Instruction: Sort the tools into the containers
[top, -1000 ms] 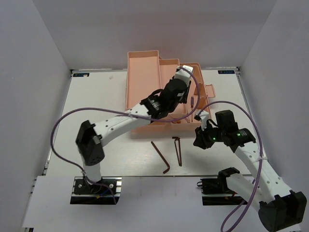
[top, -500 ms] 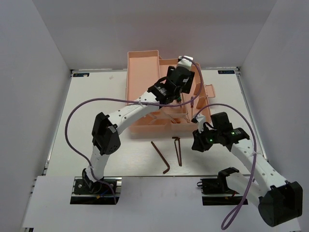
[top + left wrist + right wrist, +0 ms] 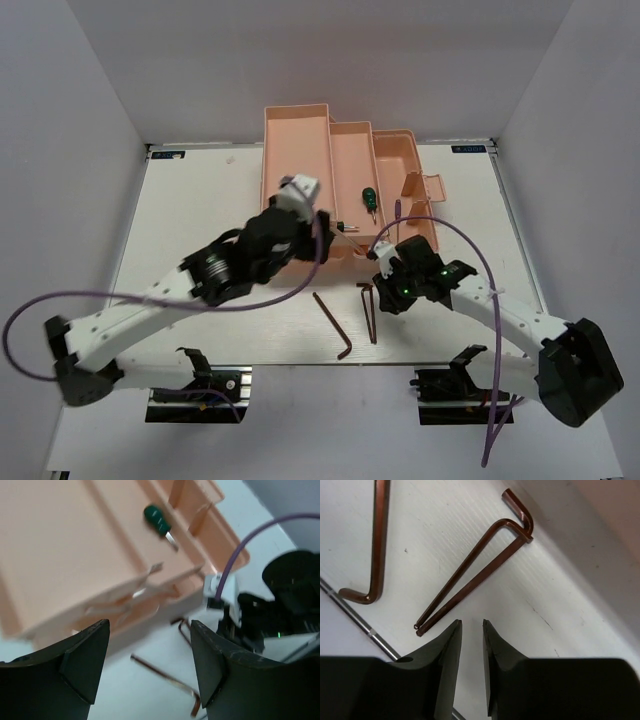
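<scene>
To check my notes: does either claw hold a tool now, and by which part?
Nothing is held. Both the left claw and the right claw are empty.

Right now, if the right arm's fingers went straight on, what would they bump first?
Probably the white table, just beside the long ends of the paired hex keys, though depth is hard to judge.

No legible text, blue stickers unreadable
</scene>
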`<state>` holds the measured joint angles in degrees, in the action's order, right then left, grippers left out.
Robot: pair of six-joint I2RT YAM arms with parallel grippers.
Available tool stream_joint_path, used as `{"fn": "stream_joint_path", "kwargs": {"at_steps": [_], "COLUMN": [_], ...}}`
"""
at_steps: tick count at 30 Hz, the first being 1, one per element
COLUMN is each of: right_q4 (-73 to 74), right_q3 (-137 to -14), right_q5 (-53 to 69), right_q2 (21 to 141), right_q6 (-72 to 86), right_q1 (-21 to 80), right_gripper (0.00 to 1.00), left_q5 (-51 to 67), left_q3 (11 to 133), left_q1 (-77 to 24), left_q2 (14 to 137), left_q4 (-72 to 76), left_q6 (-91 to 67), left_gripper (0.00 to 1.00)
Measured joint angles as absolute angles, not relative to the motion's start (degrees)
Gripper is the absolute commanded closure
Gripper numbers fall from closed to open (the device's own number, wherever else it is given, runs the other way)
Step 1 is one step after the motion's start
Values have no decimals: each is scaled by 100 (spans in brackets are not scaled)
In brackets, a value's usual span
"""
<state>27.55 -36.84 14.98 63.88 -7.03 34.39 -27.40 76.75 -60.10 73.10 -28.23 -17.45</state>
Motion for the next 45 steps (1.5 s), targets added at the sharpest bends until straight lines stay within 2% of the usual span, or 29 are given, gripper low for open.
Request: {"fn": "stream_joint_path", "kwargs": {"at_steps": [4,11,22,31,33,38,45], "right_q4": [2484,2359,2239,2018,1918,2018,2294], "right_q3": [-3614,-3789,-4010,-3981,-3835,-3494,-3723], "right_q5": [1070,541,414,34,-58,-270,-620], "right_q2": [6877,7601,7977,8077,7940,7432,7706], "right_q6": [-447,-176,163,364,344,250,38], "right_q1": [3833,4185,4353,4606,4659,4740,4803], "right_gripper": [67,61,58,66,71,73,73], "left_q5": [-2729,-2694,-2652,-2615,-2620,-2635,-2641], "left_q3": [6289,4866,4386,4023,4021,4021,4023], "left_q1": [-6093,-6228,-6359,-6473,-6501,-6567,-6696], "left_q2": [5778,5343,5181,5177,5175,5183,5581], "left_q4": [-3293,-3968,-3802,-3564,-3553,-3548,-3376], "left_q6": [-2434,-3262,-3730,-3953,-3975,-3999,-4012], "left_gripper": [23,23,22,22,22,22,22]}}
